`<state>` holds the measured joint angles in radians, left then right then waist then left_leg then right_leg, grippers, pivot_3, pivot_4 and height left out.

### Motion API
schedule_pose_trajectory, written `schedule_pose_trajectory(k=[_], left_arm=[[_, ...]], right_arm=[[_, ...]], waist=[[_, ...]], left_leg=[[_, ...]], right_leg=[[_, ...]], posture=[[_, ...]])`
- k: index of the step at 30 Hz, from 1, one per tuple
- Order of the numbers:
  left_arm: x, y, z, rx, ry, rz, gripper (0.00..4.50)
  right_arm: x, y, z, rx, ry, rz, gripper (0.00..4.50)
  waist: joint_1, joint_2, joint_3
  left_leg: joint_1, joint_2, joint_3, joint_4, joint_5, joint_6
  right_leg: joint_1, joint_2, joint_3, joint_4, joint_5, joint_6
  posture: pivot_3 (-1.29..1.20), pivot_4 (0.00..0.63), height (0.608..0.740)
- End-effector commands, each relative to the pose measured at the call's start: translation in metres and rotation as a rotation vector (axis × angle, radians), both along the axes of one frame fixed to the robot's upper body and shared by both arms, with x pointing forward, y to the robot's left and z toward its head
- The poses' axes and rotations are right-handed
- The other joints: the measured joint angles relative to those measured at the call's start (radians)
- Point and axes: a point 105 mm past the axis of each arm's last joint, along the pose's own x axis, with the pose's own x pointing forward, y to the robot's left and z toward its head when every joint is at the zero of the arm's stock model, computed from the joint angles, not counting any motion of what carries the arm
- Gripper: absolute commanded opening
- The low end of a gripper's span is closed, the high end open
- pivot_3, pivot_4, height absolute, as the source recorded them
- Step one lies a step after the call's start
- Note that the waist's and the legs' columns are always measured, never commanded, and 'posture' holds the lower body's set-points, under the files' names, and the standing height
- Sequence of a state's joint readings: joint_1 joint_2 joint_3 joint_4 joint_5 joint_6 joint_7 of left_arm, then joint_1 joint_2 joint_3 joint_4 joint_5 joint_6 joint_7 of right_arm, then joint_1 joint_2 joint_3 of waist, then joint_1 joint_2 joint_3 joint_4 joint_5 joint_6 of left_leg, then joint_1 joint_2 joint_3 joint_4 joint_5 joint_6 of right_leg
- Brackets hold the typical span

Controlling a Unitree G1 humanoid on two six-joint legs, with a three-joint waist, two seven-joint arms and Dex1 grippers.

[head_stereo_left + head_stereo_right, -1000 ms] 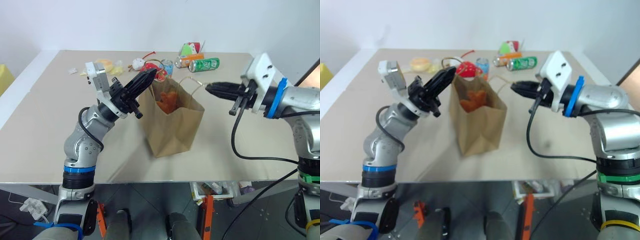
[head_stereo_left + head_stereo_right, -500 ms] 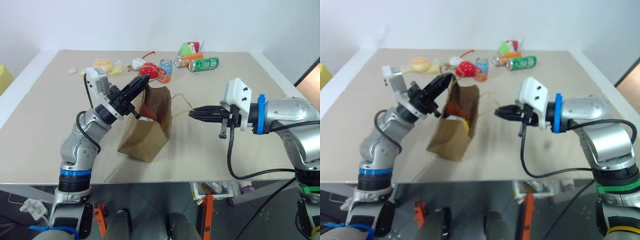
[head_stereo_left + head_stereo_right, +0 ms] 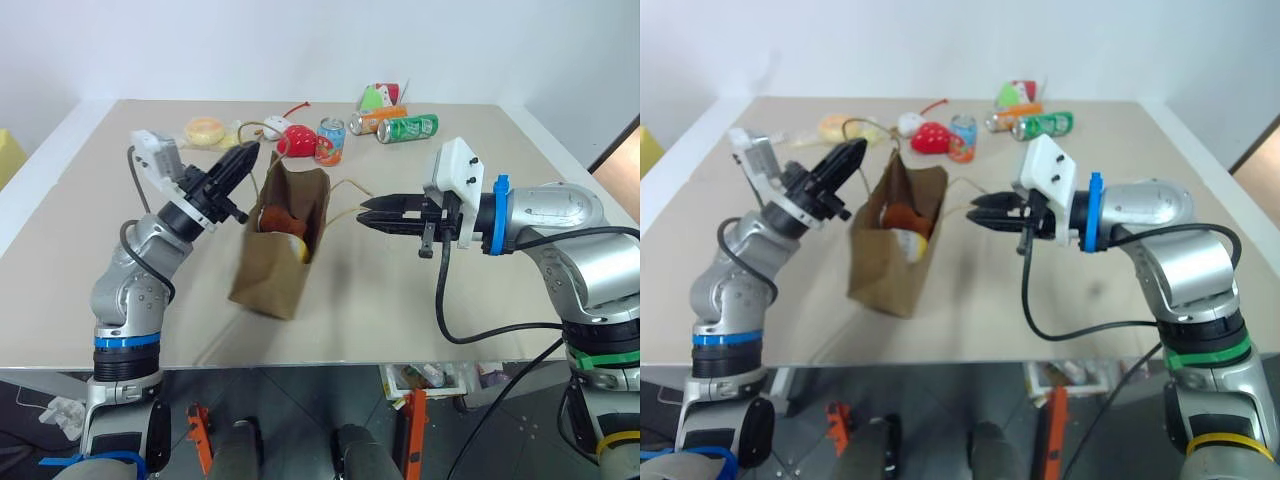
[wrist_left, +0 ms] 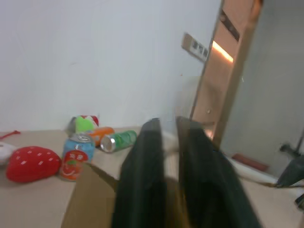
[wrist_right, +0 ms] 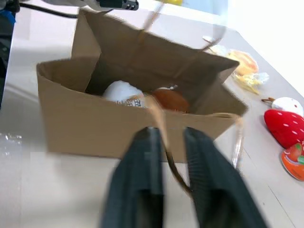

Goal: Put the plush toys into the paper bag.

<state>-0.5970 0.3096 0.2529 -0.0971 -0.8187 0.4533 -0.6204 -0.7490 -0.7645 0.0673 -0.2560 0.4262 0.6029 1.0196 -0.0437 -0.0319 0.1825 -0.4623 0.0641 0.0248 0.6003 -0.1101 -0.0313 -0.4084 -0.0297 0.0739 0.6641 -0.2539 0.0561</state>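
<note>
1. Black fingers of the right gripper [image 3: 362,214] stand slightly apart and point level toward the paper bag [image 3: 282,245]. In the right wrist view a thin cord handle [image 5: 161,137] runs down between them; whether they pinch it I cannot tell.
2. Black too are the fingers of the left gripper [image 3: 250,152], a narrow gap between them in the left wrist view. They point up and across, their tips just beside the bag's far upper edge; contact cannot be made out.
3. The bag sits between the two grippers near the middle of the table [image 3: 80,250], leaning, its open mouth turned toward the right gripper. Its rim is creased and uneven, with one corner folded outward.
4. Inside the mouth lie the plush toys: the brown one [image 5: 169,99] deeper in and the white fluffy one [image 5: 121,91] beside it, a yellow patch showing at the rim in the head views.
5. Bare tabletop lies between the bag's mouth and the right gripper, and more of it spreads toward the near edge and both side edges.
6. Along the far edge, well apart from the bag, lie a red strawberry plush [image 3: 297,141], a small white toy [image 3: 273,127], an orange-and-blue can [image 3: 330,140], a green can [image 3: 407,128] and an orange can [image 3: 375,120] on their sides, and a yellow item [image 3: 205,129].
7. A black cable [image 3: 450,300] loops below the right forearm over the table's near edge.
</note>
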Motion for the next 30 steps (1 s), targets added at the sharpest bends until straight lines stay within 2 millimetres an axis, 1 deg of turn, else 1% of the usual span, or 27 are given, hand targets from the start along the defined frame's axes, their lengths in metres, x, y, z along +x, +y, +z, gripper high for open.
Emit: schedule_pose_trajectory(k=[1,2,3,4,5,6,7,10,13,15,17,20,23,30], left_arm=[[-0.022,-0.008,0.014,0.006,-0.062,-0.114,1.78],[-0.026,-0.01,0.013,0.012,-0.064,-0.138,2.43],[-0.028,-0.01,0.012,0.023,-0.068,-0.151,2.55],[-0.03,-0.01,0.011,0.031,-0.072,-0.163,3.22],[-0.031,-0.008,0.011,0.042,-0.074,-0.163,3.6],[-0.029,-0.005,0.011,0.058,-0.076,-0.151,4.0],[-0.027,-0.001,0.011,0.061,-0.073,-0.14,4.46],[-0.027,0.013,0.025,0.002,-0.087,-0.149,4.46],[-0.033,0.024,0.046,-0.096,-0.114,-0.203,4.46],[-0.032,0.033,0.053,-0.15,-0.101,-0.213,4.46],[-0.031,0.035,0.053,-0.151,-0.09,-0.219,4.46],[-0.026,0.028,0.042,-0.047,-0.076,-0.191,4.46],[-0.026,0.022,0.037,0.011,-0.09,-0.186,4.46],[-0.026,0.017,0.036,0.016,-0.107,-0.189,4.46]], right_arm=[[0.0,-0.003,0.011,0.021,-0.032,-0.001,2.45],[0.001,-0.004,0.011,0.023,-0.032,-0.003,3.09],[0.002,-0.005,0.013,0.035,-0.031,-0.007,3.25],[0.002,-0.005,0.014,0.046,-0.031,-0.009,3.91],[0.003,-0.006,0.017,0.06,-0.04,-0.018,4.31],[0.004,-0.007,0.02,0.083,-0.035,-0.025,4.5],[0.003,-0.008,0.023,0.1,-0.032,-0.022,4.5],[-0.002,-0.012,0.032,0.166,-0.015,0.004,4.5],[-0.003,-0.018,0.043,0.236,-0.014,0.005,4.5],[-0.005,-0.02,0.048,0.271,-0.006,0.014,4.5],[-0.006,-0.021,0.049,0.282,-0.005,0.012,4.5],[-0.004,-0.023,0.048,0.271,-0.012,-0.006,4.5],[-0.004,-0.023,0.049,0.261,-0.025,-0.013,4.5],[-0.005,-0.022,0.047,0.238,-0.031,-0.023,4.5]], waist=[[0.0,0.0,0.0],[0.0,0.0,0.0],[0.0,0.0,0.0],[0.0,0.0,0.0],[0.0,0.0,0.0],[0.0,0.0,0.0],[0.0,0.0,0.0],[0.0,0.0,0.0],[0.0,0.0,0.0],[0.0,0.0,0.0],[0.0,0.0,0.0],[0.0,0.0,0.0],[0.0,0.0,0.0],[0.0,0.0,0.0]], left_leg=[[0.0,0.0,0.0,0.0,0.0,0.0],[0.0,0.0,0.0,0.0,0.0,0.0],[0.0,0.0,0.0,0.0,0.0,0.0],[0.0,0.0,0.0,0.0,0.0,0.0],[0.0,0.0,0.0,0.0,0.0,0.0],[0.0,0.0,0.0,0.0,0.0,0.0],[0.0,0.0,0.0,0.0,0.0,0.0],[0.0,0.0,0.0,0.0,0.0,0.0],[0.0,0.0,0.0,0.0,0.0,0.0],[0.0,0.0,0.0,0.0,0.0,0.0],[0.0,0.0,0.0,0.0,0.0,0.0],[0.0,0.0,0.0,0.0,0.0,0.0],[0.0,0.0,0.0,0.0,0.0,0.0],[0.0,0.0,0.0,0.0,0.0,0.0]], right_leg=[[0.0,0.0,0.0,0.0,0.0,0.0],[0.0,0.0,0.0,0.0,0.0,0.0],[0.0,0.0,0.0,0.0,0.0,0.0],[0.0,0.0,0.0,0.0,0.0,0.0],[0.0,0.0,0.0,0.0,0.0,0.0],[0.0,0.0,0.0,0.0,0.0,-0.001],[0.0,0.0,0.0,0.0,0.0,-0.002],[0.0,0.0,0.0,0.0,0.0,-0.003],[0.0,0.0,0.0,0.0,-0.001,-0.003],[0.0,0.0,0.0,0.0,-0.001,-0.003],[0.0,0.0,0.0,0.0,0.0,-0.002],[0.0,0.0,0.0,0.0,0.0,-0.001],[0.0,0.0,0.0,0.0,-0.001,-0.002],[-0.001,0.0,0.0,0.0,-0.002,-0.004]], posture=[[0.0,0.15,0.74],[0.0,0.15,0.74],[0.0,0.15,0.74],[0.0,0.15,0.74],[0.0,0.15,0.74],[0.0,0.15,0.74],[0.0,0.15,0.74],[0.0,0.15,0.74],[0.0,0.15,0.74],[0.0,0.15,0.74],[0.0,0.15,0.74],[0.0,0.15,0.74],[0.0,0.15,0.74],[0.0,0.15,0.74]])
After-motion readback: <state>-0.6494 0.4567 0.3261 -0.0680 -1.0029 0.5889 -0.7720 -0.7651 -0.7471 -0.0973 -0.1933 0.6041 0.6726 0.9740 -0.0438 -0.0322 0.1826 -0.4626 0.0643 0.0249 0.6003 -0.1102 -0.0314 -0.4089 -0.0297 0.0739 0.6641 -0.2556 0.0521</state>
